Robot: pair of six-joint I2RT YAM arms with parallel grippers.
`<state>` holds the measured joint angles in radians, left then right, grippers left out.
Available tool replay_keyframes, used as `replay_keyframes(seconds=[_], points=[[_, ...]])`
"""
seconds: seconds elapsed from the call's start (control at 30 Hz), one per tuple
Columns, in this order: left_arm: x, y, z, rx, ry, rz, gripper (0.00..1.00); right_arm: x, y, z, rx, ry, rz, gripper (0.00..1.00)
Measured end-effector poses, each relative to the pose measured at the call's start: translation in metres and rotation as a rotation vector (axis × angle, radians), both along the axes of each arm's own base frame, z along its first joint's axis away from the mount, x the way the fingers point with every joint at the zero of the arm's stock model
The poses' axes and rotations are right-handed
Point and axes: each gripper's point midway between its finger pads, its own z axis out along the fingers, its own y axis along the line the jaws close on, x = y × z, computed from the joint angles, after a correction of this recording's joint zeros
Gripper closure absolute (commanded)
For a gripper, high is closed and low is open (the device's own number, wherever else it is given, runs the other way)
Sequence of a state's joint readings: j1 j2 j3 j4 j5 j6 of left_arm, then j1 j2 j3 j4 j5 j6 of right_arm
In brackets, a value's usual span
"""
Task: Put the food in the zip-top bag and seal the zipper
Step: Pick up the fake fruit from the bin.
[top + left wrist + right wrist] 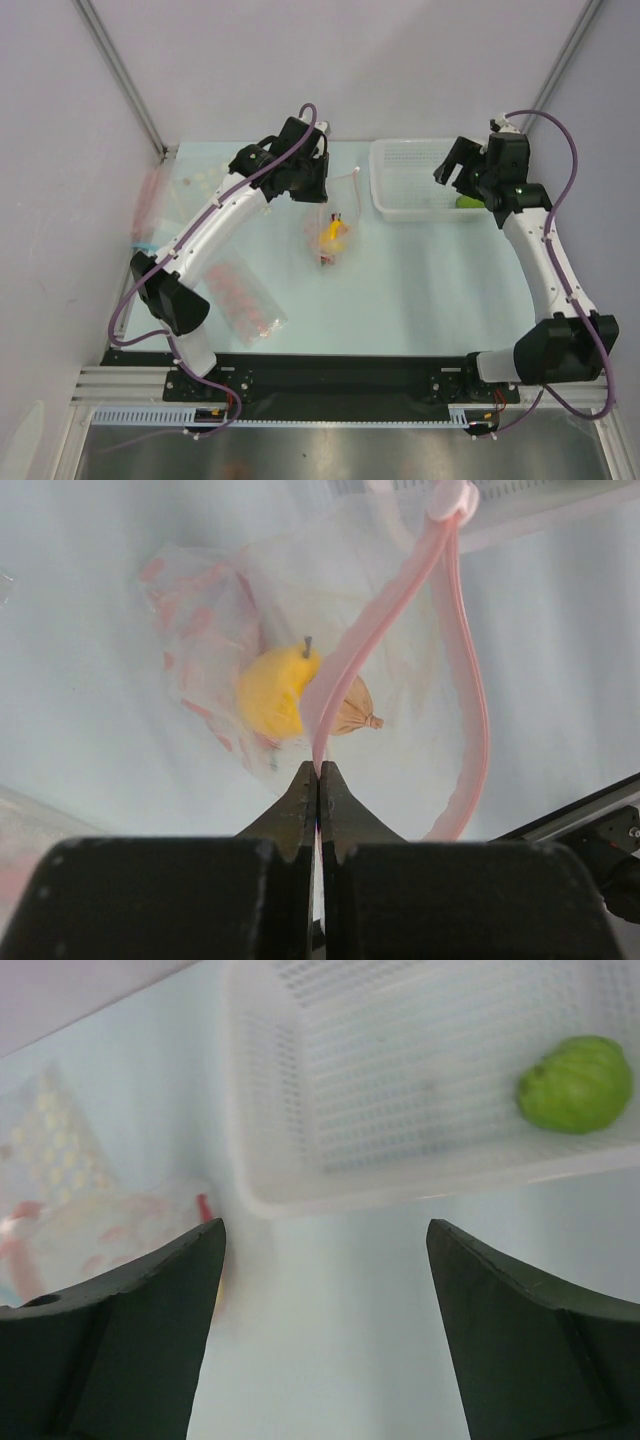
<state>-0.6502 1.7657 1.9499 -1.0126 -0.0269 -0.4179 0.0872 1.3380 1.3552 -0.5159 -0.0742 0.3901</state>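
**Zip-top bag (330,232) at mid-table, mouth lifted by its zipper (465,680); one fruit to load.**

The left hand (318,772) is clenched on the zipper strip, which loops open above the bag. Inside lie one yellow pear-like fruit (270,690) and one beige bulb (352,710), touching. One green round fruit (575,1083) sits in the single white basket (260,1110) at the far right of the table (420,290), with the right hand (322,1230) released above it, jaws wide. The red chili pepper cannot be told for certain. Three flat packets (245,300) lie at the left. Advisable: straddle the green fruit's widest part, close gently, and keep the strip raised so the mouth gapes.
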Motion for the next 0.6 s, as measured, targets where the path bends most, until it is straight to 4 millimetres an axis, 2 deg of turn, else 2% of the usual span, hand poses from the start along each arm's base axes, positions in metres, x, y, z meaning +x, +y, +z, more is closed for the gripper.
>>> replay_keyframes(seconds=[0.27, 0.43, 0.53, 0.6], points=[[0.001, 0.004, 0.001, 0.015, -0.008, 0.009, 1.0, 0.028, -0.068, -0.079, -0.12, 0.244, -0.173, 0.08], [0.0, 0.006, 0.0, 0.026, -0.008, 0.007, 1.0, 0.035, -0.111, -0.116, -0.144, 0.35, -0.262, 0.07], [0.0, 0.006, 0.0, 0.031, -0.01, 0.001, 1.0, 0.041, -0.127, -0.131, -0.152, 0.387, -0.296, 0.07], [0.0, 0.007, 0.0, 0.033, -0.012, -0.002, 1.0, 0.049, -0.13, -0.139, -0.153, 0.402, -0.296, 0.07]])
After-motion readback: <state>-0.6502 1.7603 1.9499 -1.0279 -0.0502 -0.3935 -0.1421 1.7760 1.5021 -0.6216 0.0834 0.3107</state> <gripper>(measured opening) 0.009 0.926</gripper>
